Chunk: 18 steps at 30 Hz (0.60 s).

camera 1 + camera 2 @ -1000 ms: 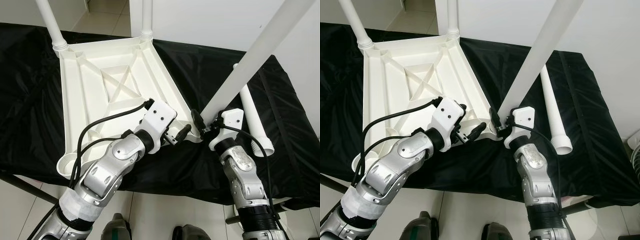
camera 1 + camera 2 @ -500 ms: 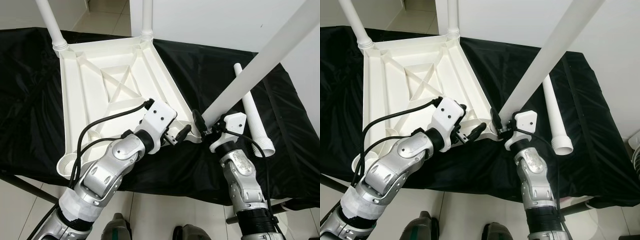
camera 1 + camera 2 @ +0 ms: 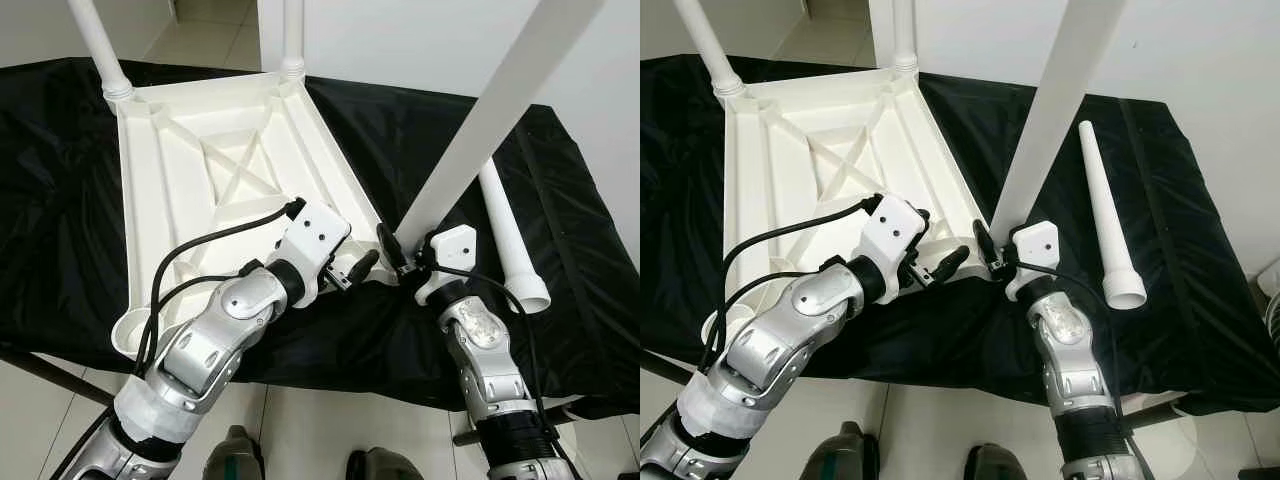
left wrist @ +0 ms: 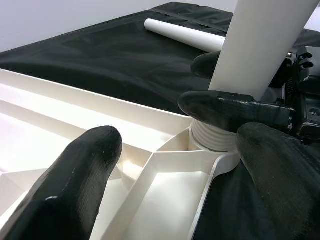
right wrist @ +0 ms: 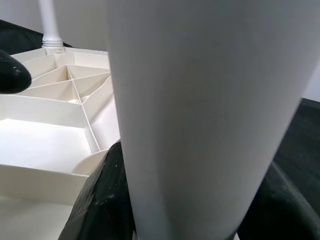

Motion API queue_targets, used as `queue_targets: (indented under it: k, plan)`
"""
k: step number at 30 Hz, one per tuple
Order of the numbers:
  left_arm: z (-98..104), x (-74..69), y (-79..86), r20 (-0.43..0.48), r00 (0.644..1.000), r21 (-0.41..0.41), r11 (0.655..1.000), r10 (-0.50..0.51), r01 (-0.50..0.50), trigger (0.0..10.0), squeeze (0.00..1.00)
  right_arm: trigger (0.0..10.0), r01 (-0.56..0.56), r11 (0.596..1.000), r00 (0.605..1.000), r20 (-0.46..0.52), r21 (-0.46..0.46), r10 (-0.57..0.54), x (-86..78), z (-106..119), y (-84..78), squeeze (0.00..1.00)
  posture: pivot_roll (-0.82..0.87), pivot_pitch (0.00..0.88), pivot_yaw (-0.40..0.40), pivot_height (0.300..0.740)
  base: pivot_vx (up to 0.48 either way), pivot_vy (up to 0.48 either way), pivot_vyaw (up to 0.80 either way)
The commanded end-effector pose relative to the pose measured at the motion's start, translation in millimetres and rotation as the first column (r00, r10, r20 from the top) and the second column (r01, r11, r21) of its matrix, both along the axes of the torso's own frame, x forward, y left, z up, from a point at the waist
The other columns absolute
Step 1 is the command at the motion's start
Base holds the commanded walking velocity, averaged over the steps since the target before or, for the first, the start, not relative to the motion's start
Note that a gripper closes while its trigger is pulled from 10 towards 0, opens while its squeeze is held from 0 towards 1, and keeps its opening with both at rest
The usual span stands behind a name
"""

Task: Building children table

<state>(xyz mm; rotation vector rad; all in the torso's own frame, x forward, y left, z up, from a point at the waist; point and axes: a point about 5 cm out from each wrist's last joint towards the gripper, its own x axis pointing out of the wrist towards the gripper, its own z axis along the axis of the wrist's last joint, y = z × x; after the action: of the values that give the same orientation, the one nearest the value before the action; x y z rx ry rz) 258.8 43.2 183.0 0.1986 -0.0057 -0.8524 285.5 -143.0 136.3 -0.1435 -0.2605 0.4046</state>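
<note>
The right gripper [image 3: 397, 256] has its jaws pinched around the base of a white table leg [image 3: 490, 110], low in the centre-right of the frame, just above the ribbed collar where the leg meets the near corner socket of the upturned white tabletop [image 3: 190, 170]. From there the leg slants up toward the upper right edge.

Just to the left, the left gripper [image 3: 352, 270] sits at the same corner with its jaws spread, one black finger [image 4: 80, 175] over the ribbed underside and the other beside the socket; they hold nothing.

The tabletop lies upside down across the centre-left of the frame on a desk covered in black cloth [image 3: 60, 200]. Two more legs [image 3: 100, 45] stand in its far corners at the top. A loose fourth leg [image 3: 1105, 215] lies on the cloth at the right, apart from the tabletop.
</note>
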Motion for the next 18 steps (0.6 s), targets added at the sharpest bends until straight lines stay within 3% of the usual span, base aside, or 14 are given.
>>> queue_targets:
  k: [1,18]
  plan:
    - [3.5,-5.2,-2.2,-0.003,0.996,0.001,0.996,-0.085,0.085,10.0,0.0,10.0,-0.007,1.0,0.999,-0.039,-0.03,0.006,-0.1,-9.4,-0.4,0.0,0.09,0.08,0.008,0.74,0.0,0.0,0.0]
    - [2.6,-8.3,-2.4,-0.014,0.996,0.003,0.996,-0.085,0.085,10.0,0.0,10.0,0.001,1.0,0.989,-0.147,0.001,-0.001,2.6,-14.7,0.1,0.0,0.08,0.092,-0.002,0.74,0.0,0.0,0.0]
